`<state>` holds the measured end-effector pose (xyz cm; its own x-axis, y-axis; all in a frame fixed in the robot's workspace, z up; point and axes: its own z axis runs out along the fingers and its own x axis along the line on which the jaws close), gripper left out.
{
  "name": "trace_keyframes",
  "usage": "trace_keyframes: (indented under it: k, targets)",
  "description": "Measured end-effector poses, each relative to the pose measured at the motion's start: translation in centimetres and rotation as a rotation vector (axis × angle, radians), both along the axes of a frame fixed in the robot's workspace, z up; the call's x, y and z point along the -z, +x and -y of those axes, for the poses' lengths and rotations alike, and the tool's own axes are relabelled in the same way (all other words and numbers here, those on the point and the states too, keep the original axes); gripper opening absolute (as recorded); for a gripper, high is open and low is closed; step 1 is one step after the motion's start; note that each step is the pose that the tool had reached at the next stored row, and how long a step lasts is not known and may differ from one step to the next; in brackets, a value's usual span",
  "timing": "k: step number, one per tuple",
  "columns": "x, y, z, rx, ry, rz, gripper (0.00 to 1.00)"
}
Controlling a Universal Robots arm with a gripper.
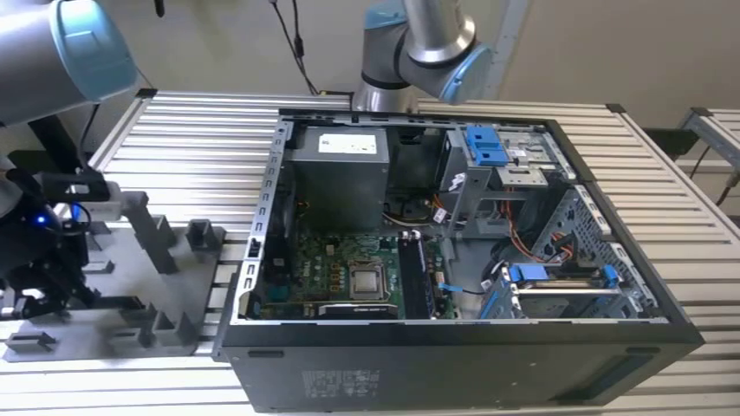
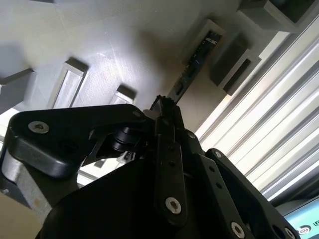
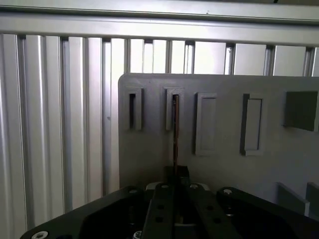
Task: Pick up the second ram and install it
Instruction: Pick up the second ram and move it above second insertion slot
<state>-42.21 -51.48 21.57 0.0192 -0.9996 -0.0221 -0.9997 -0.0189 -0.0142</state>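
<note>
The second ram (image 3: 175, 130) stands on edge in a slot of the grey tray (image 3: 149, 154), seen as a thin dark strip. In the second wrist view the second ram (image 2: 193, 64) runs from a raised post down to my fingertips. My gripper (image 3: 175, 172) is directly over its middle, the black fingers (image 2: 169, 149) closed together around the stick. In the exterior view my gripper (image 1: 44, 290) hangs low over the tray (image 1: 173, 290) at the exterior view's left.
An open computer case (image 1: 463, 355) lies at the exterior view's middle, with the green motherboard (image 1: 329, 260) inside and a dark stick (image 1: 412, 273) standing beside the processor. Another arm's base (image 1: 417, 43) rises behind the case. Upright tray posts (image 1: 156, 234) surround my gripper.
</note>
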Motion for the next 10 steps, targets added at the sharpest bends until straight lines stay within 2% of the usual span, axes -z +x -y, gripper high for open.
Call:
trace_keyframes:
  k: [10]
  targets:
    - [-0.66, 0.00, 0.00, 0.004, -0.0001, -0.0002, 0.14]
